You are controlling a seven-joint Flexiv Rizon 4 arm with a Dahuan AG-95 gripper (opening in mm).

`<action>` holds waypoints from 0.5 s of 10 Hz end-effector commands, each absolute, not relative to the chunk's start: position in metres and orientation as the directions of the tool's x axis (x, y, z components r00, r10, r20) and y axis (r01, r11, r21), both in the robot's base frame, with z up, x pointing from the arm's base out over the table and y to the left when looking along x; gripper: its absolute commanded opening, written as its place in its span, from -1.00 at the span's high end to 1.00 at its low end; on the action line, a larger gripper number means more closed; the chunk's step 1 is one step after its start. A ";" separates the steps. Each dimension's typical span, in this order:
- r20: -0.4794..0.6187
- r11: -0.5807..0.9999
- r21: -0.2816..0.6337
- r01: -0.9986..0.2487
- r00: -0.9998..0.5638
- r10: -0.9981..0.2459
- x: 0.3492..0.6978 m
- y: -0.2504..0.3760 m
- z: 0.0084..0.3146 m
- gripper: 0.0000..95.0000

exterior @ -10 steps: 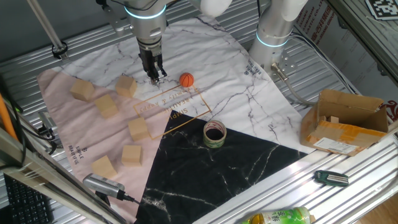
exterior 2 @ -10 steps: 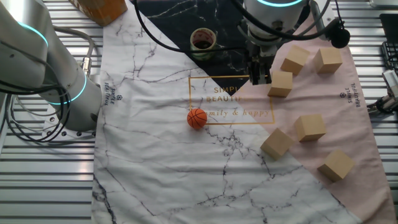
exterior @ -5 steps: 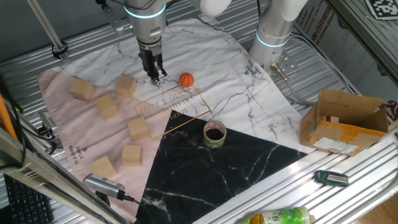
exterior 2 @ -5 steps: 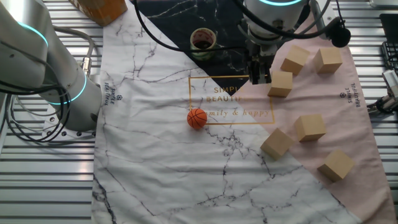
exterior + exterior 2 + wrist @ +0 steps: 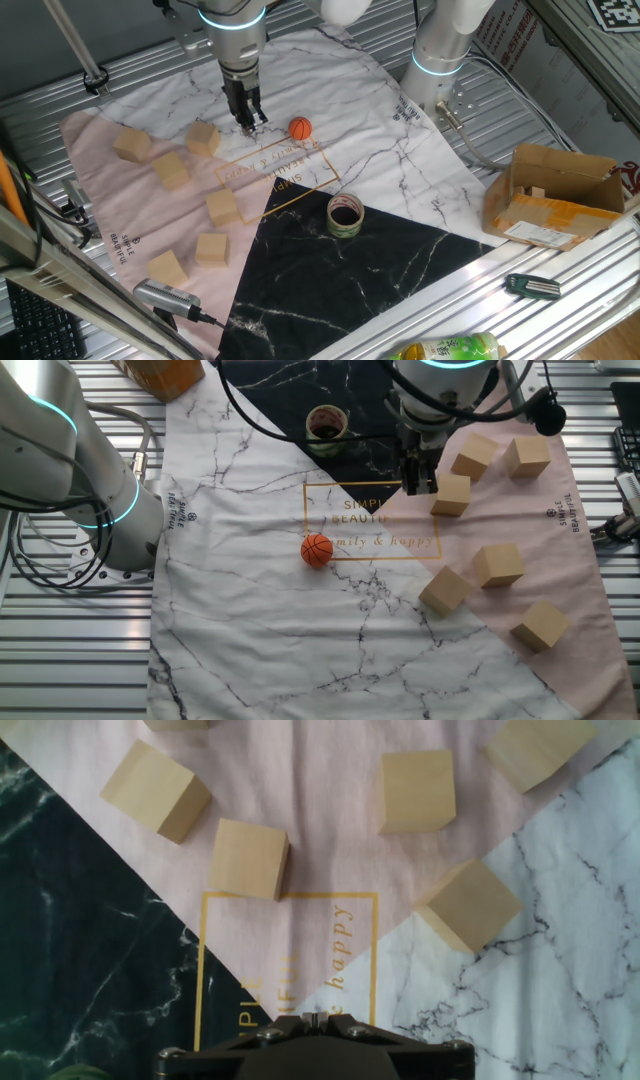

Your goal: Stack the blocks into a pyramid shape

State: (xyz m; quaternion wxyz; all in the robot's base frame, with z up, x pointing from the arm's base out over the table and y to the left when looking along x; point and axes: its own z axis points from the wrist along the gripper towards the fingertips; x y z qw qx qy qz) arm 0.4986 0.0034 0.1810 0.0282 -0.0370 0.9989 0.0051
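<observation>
Blocks [image 5: 190, 195] — six, all apart and unstacked on the pink cloth [image 5: 110, 200], nearest one just beside the gripper [image 5: 246, 124]. Fingers look pressed together, gripping nothing. Orange ball [image 5: 300, 128] near its other side — tape roll [image 5: 345, 215] farther.

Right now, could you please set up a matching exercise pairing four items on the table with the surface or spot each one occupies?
Column one:
1. orange ball
2. tape roll
3. cardboard box
4. end effector

Column two:
A. on the bare metal table, off the cloth
B. on the white marble part of the cloth
C. above the cloth near the gold lettering, beside a block
D. at the edge of the black marble part of the cloth

Pairs: 1-B, 2-D, 3-A, 4-C
</observation>
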 end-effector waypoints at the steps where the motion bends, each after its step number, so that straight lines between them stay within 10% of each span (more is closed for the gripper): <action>1: -0.056 0.997 0.007 -0.075 -0.996 -0.074 0.498 0.003 0.181 1.00; 5: -0.045 0.973 0.003 -0.232 -0.972 -0.232 0.541 -0.102 0.192 1.00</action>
